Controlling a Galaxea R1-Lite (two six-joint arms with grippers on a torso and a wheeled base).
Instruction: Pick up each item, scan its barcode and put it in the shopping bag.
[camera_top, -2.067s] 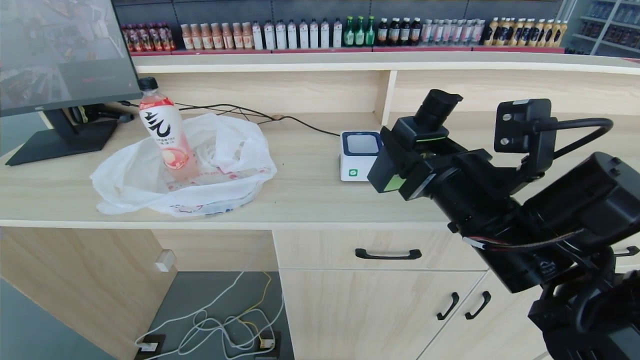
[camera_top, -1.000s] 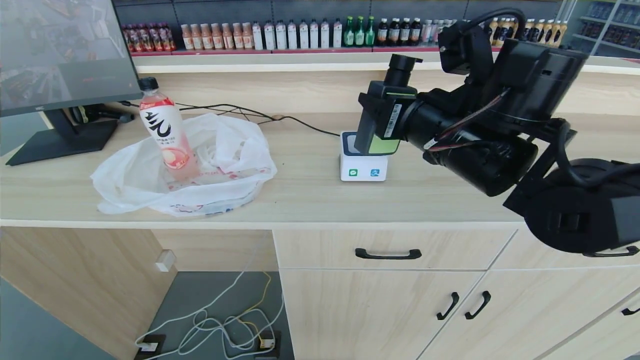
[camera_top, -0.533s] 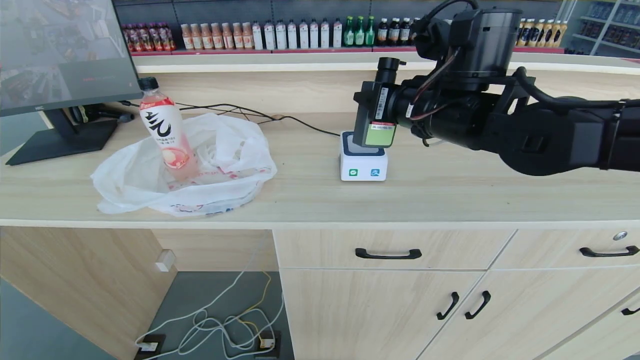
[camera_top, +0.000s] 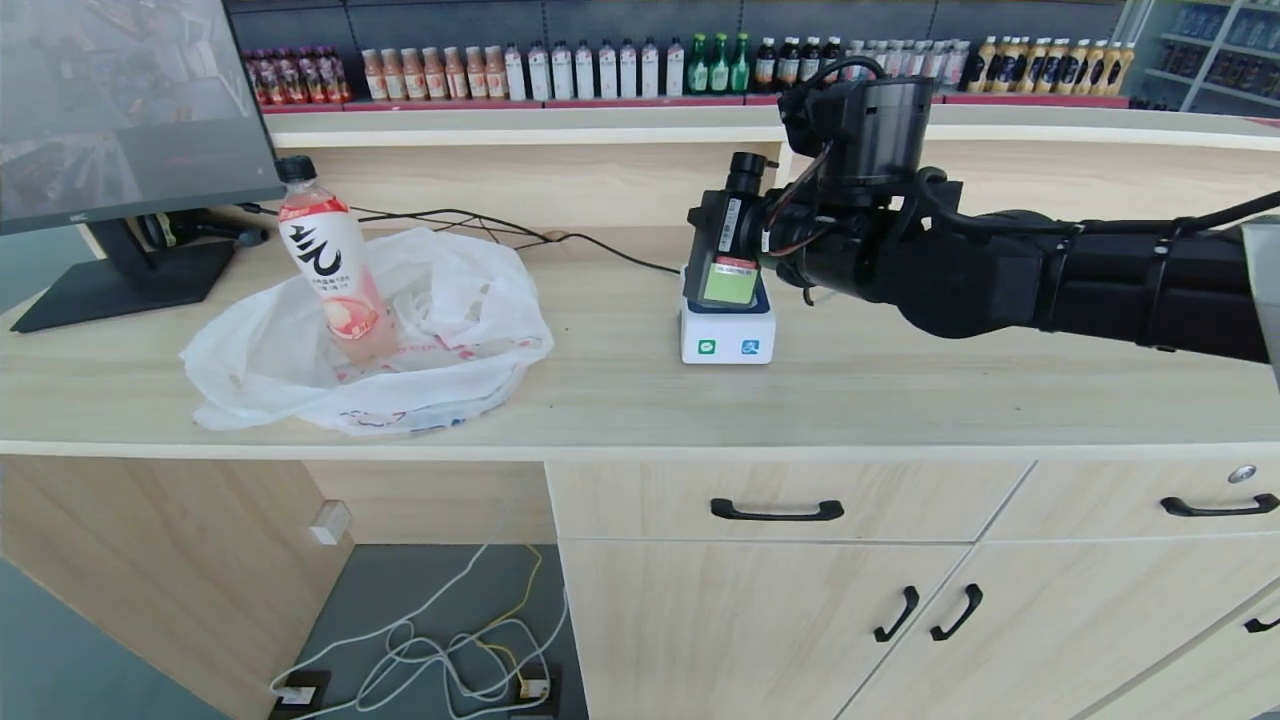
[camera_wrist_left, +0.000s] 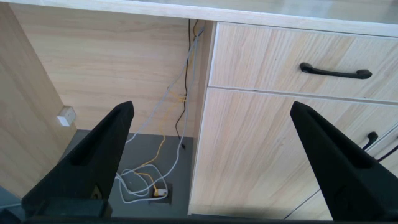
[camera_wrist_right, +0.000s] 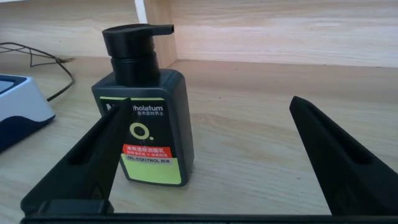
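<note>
pump bottle (camera_top: 731, 280) scan in hand, judging by pose. well left of scanner (camera_top: 727, 340): shopping bag (camera_top: 470, 300) slumped open on surface (camera_top: 620, 400), pink drink bottle (camera_top: 330, 260) upright inside. lower, left of scanner: left end effector (camera_wrist_left: 208, 155) spread wide. just above scanner: pump bottle upright, clamped in right end effector (camera_top: 722, 245). next, likely: hold for the read, then carry left, clearing pink drink bottle.

Dark pump bottle (camera_top: 730, 270) with black pump head and green-and-red label, upright at the white scanner (camera_top: 727, 340), base overlapping its top window (touching or not, unclear). Pink drink bottle (camera_top: 335, 270) standing slightly tilted inside the crumpled white shopping bag (camera_top: 250, 350), well apart from the scanner.
</note>
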